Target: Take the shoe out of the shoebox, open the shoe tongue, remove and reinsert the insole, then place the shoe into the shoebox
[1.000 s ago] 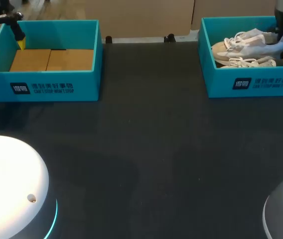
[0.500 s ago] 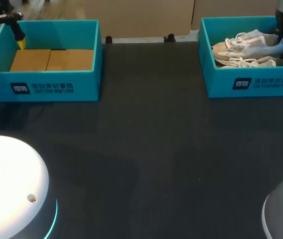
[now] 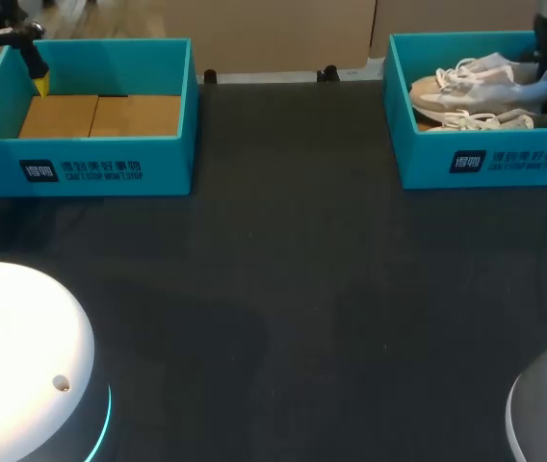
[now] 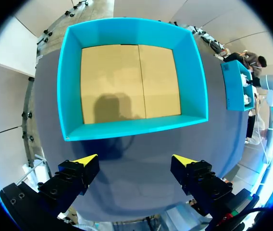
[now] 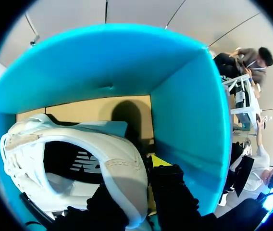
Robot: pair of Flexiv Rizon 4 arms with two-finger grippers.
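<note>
My right pincer (image 5: 139, 179) is clamped on the heel of the white-and-beige laced sneaker (image 3: 476, 85). The sneaker sits inside the teal cardboard shoebox (image 3: 490, 166), over a second matching sneaker (image 3: 493, 121). My left pincer (image 4: 134, 161) hangs with fingers spread, holding nothing, just short of the other teal box (image 4: 131, 126) with a bare brown floor.

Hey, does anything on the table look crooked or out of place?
Only the upper shoe in the right shoebox: it lies askew above the second shoe, because the right gripper has its heel pinched. Nothing looks spilled or damaged; the left shoebox shows only its cardboard floor.
</note>
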